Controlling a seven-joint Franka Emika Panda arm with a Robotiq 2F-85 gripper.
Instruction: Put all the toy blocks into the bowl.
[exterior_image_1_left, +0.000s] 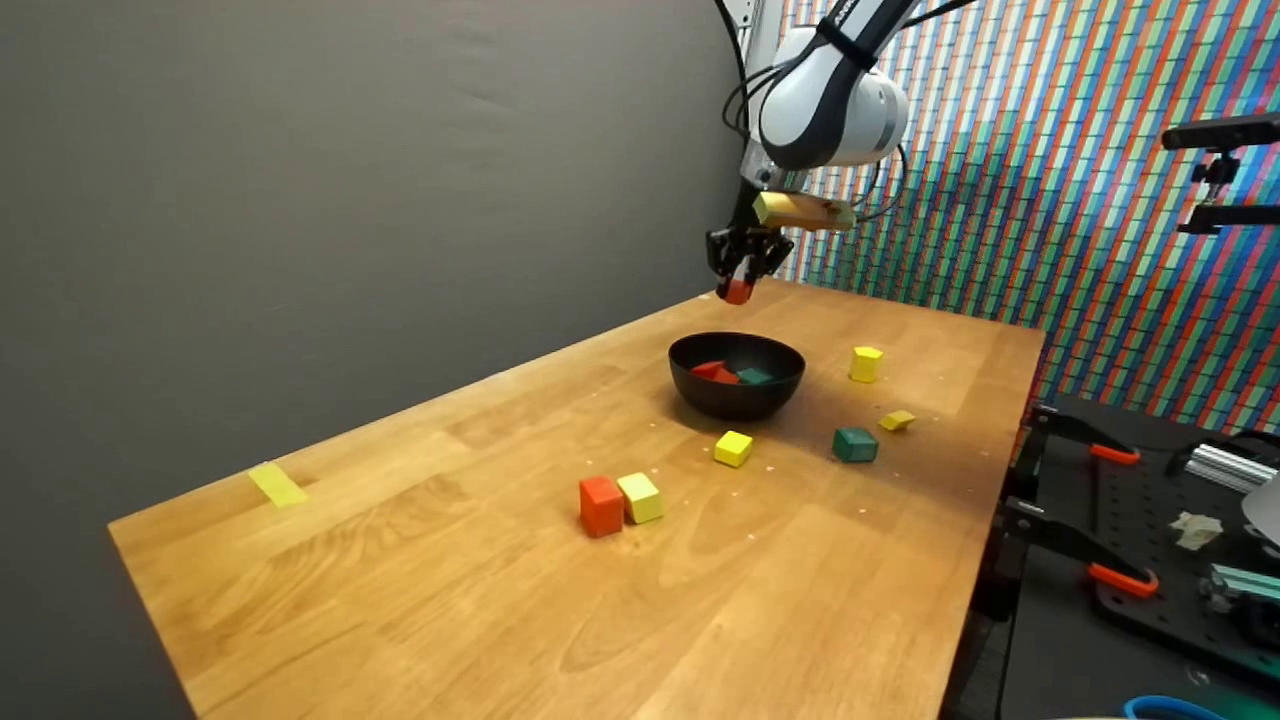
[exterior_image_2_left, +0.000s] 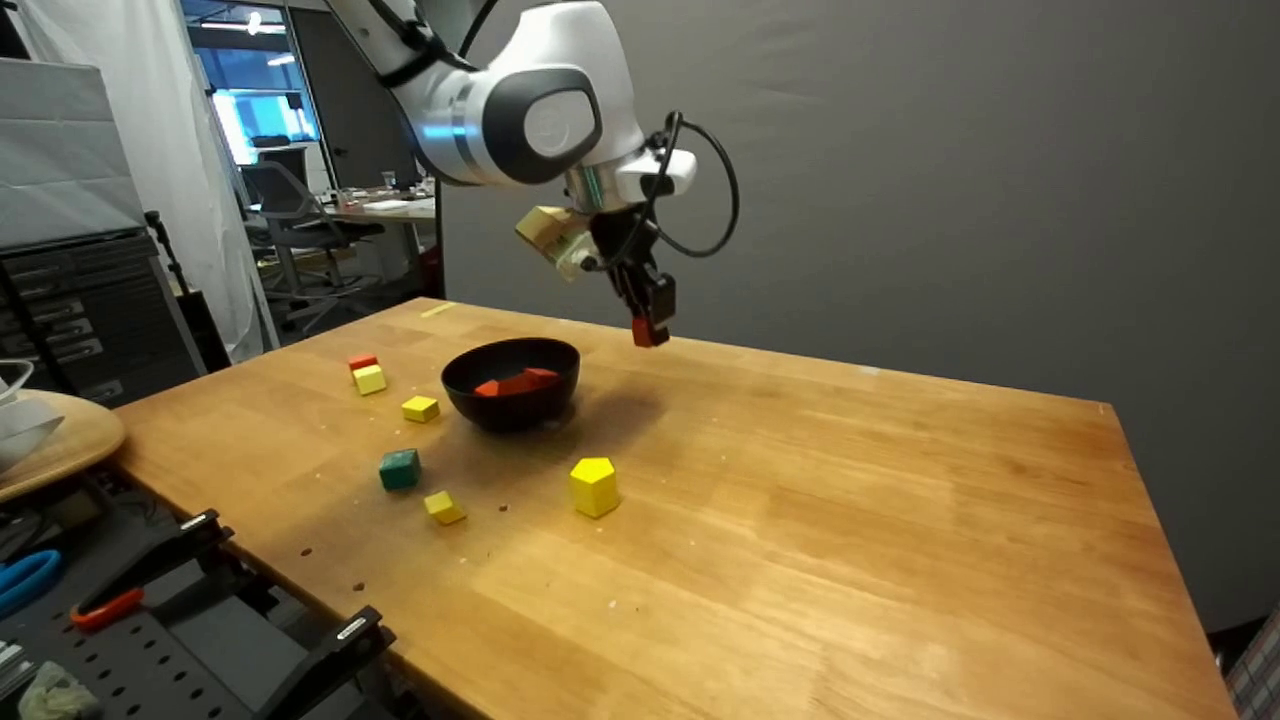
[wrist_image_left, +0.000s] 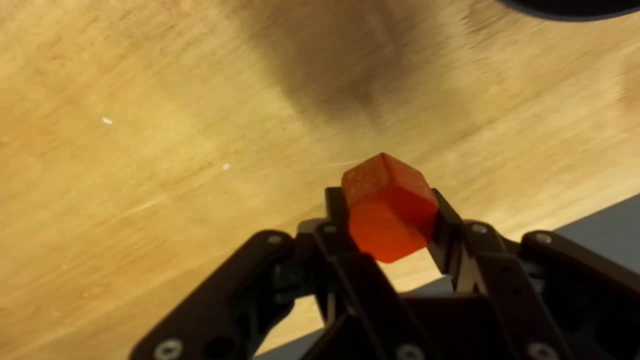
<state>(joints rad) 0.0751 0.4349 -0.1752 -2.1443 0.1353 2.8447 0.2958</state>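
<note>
Red and green blocks (exterior_image_1_left: 712, 371) lie in the black bowl (exterior_image_1_left: 732, 402) in an exterior view; in an exterior view a pentagonal yellow block (exterior_image_2_left: 595, 488) sits on the desk (exterior_image_2_left: 900, 560) at the bowl's five o'clock; and in the wrist view the gripper (wrist_image_left: 390, 212) clamps a red block (wrist_image_left: 380, 230), the bowl at its one o'clock.

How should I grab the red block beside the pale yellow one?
I'd come straight down and pinch the red block by opposite upright faces, avoiding the one toward the pale yellow block. It looks boxy and upright, and that close neighbour likely leaves little room there; whether they touch is unclear.
</note>
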